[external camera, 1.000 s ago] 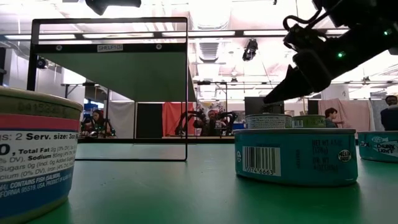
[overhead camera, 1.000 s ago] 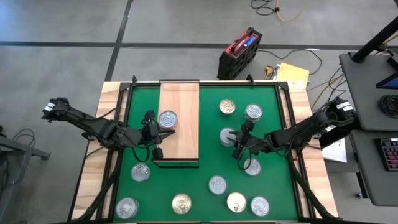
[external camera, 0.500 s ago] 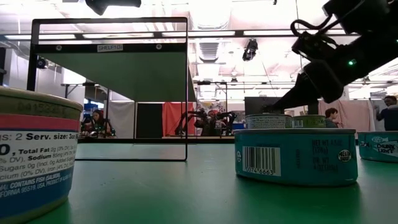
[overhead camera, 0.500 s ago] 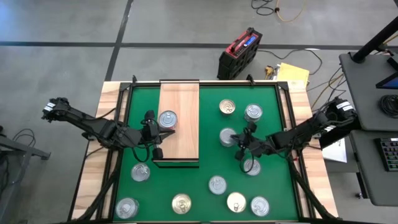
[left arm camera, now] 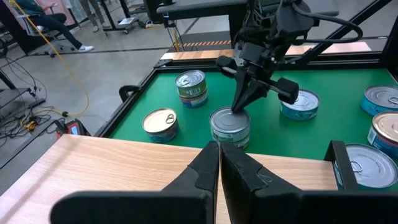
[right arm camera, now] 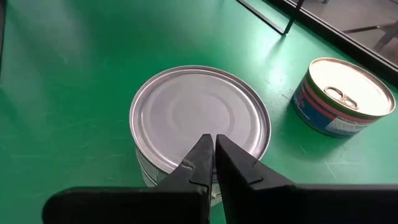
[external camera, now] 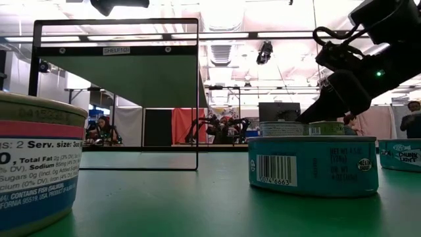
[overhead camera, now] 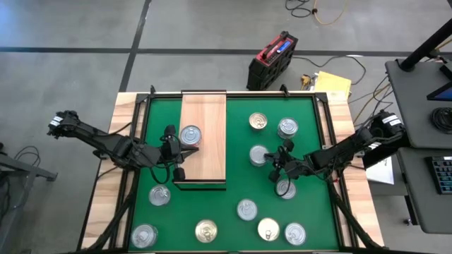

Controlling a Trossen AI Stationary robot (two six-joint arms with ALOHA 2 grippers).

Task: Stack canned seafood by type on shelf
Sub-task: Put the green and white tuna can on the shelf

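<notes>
The right gripper (overhead camera: 277, 169), fingers together and holding nothing, hovers just above the near rim of a silver-lidded tin (right arm camera: 200, 121) on the green mat (overhead camera: 233, 187). The shelf (overhead camera: 205, 120) lies well to its left, carrying one tin (overhead camera: 190, 135). The left gripper (overhead camera: 171, 149), also closed, waits beside that tin. Step in hand: approach for pickup. The next move likely requires opening the fingers to straddle the tin.

The whole green mat (overhead camera: 233, 134) is taken in from straight overhead. It is skimmed at surface level by the low camera, aimed across into the room. The left wrist camera is pointed over the shelf (left arm camera: 112, 168) toward the can (left arm camera: 230, 124) seen closest from the right wrist camera.
</notes>
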